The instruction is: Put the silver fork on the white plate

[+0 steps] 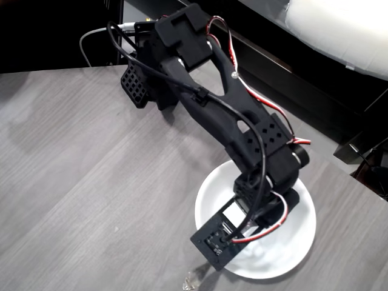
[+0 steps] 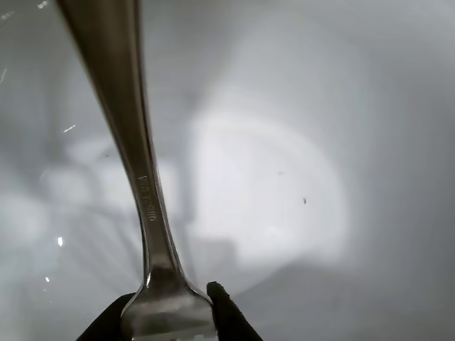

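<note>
grey wood-grain table (image 1: 91, 182); white plate (image 1: 301, 233) rests on it.

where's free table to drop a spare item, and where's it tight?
Overhead view: the grey table is bare left of the arm and the white plate; a smaller bare strip lies right of the plate. Tight over the plate: the gripper hangs there, shut on the silver fork, handle end poking past the rim.

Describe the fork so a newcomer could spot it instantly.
Start at the grey wood-grain table, then the white plate near its lower right under the black arm. In the wrist view the silver fork is pinched in the hand over the plate: slim, shiny metal, the one reflective object there.
</note>
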Motion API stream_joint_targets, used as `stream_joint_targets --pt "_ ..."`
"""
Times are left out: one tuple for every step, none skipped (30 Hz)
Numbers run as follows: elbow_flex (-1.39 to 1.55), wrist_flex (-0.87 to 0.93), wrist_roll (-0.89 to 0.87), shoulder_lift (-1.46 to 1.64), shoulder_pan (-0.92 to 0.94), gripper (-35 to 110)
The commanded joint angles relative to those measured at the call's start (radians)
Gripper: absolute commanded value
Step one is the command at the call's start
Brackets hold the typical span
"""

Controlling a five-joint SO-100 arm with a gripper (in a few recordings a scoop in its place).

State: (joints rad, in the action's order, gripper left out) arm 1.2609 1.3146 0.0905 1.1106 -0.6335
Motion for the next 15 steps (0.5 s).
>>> stream_joint_targets --pt "-0.071 0.066 -0.005 0.021 -0.005 28" --pt "-0.074 0.084 -0.005 0.041 0.000 30" --pt "-0.074 0.101 0.000 0.066 0.008 30" --pt "-0.074 0.118 0.002 0.094 0.015 31" --pt "-0.074 0.133 0.002 0.126 0.023 31" --pt "-0.074 0.149 0.003 0.158 0.032 31" --pt "-0.074 0.163 0.005 0.189 0.041 31" --pt "-0.074 0.176 0.005 0.222 0.052 31" --pt "-0.074 0.192 0.005 0.253 0.064 32" --pt "-0.074 0.210 0.006 0.282 0.078 32" --pt "-0.074 0.227 0.006 0.311 0.094 32" --pt "-0.067 0.239 0.006 0.347 0.115 32" --pt "-0.064 0.258 0.000 0.380 0.138 32" --pt "-0.063 0.282 -0.008 0.414 0.167 32" --pt "-0.055 0.302 -0.021 0.457 0.199 29"
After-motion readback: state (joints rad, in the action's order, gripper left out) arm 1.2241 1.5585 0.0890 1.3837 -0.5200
